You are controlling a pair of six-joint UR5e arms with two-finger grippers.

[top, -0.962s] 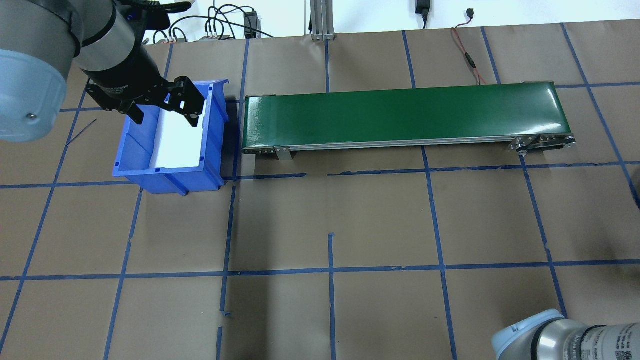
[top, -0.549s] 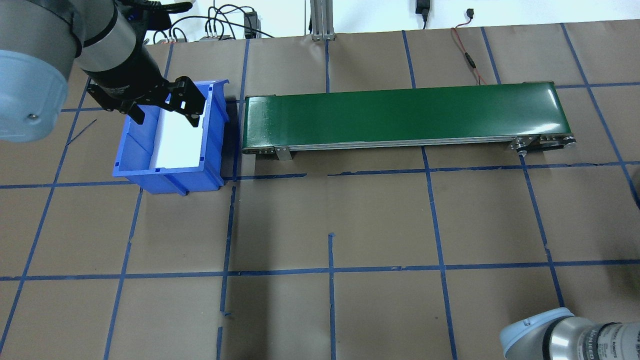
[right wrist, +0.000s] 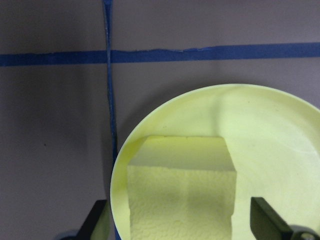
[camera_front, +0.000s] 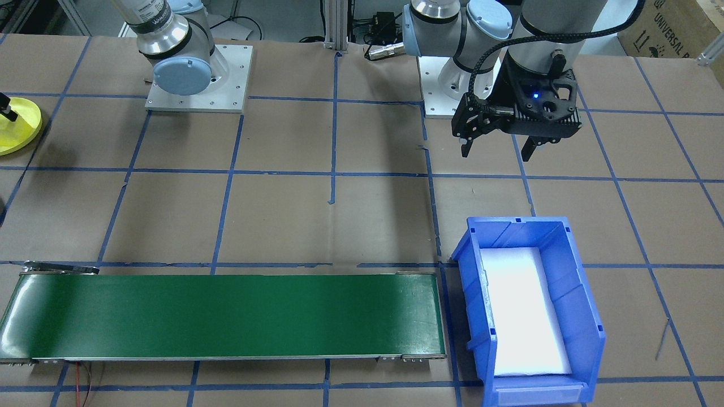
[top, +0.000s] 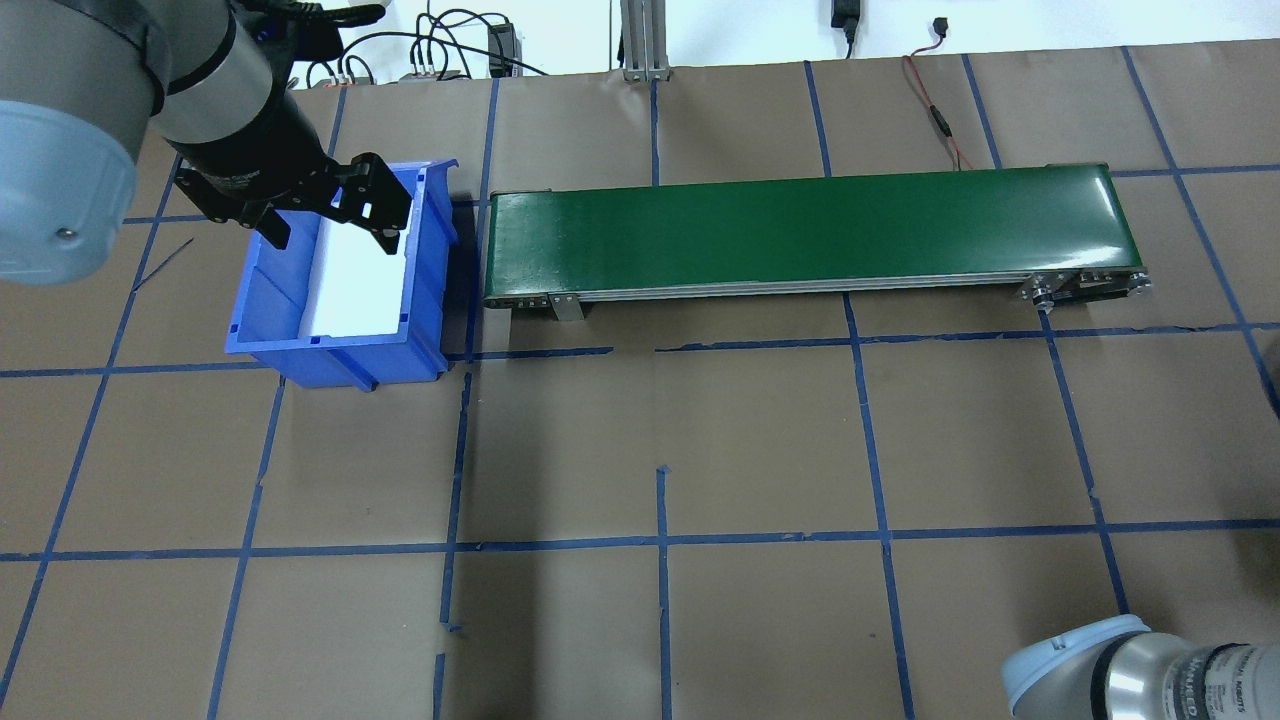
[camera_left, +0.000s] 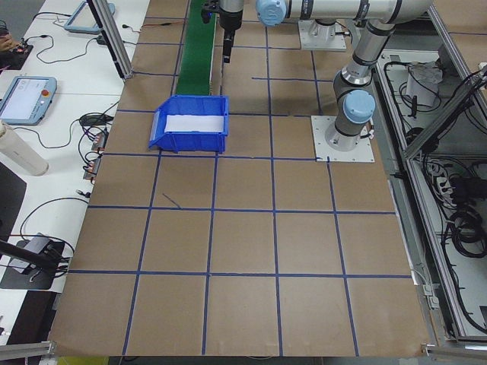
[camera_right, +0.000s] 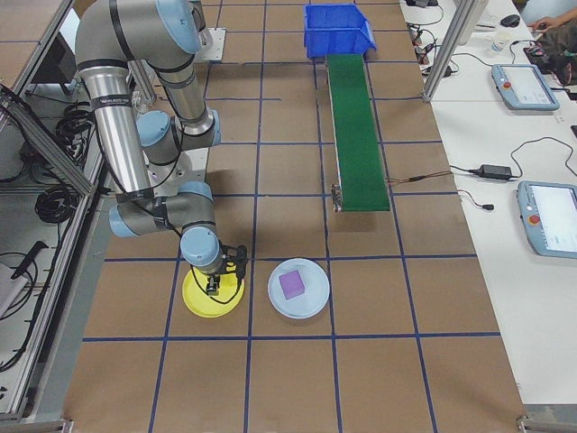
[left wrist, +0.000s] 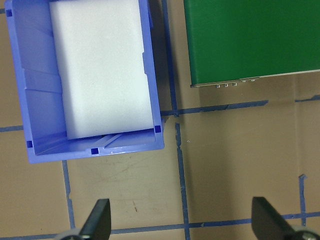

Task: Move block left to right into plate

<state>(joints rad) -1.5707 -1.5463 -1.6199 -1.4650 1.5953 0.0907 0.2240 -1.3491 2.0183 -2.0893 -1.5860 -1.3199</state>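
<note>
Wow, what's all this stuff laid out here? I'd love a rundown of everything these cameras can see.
Yellow plate: one, bright yellow, at the table's right end, under the right gripper.
Yellow block: one, pale yellow, on the yellow plate.
Pale blue plate: one, beside the yellow plate.
Purple block: one, on the pale blue plate.
Conveyor belt: one, green, along the far side, bare.
Blue bin: one, white liner, at the belt's left end.
Table: brown paper with blue tape grid.
Left gripper: black, open, holding nothing, raised near the bin.
Right gripper: open, fingers either side of the yellow block.
</note>
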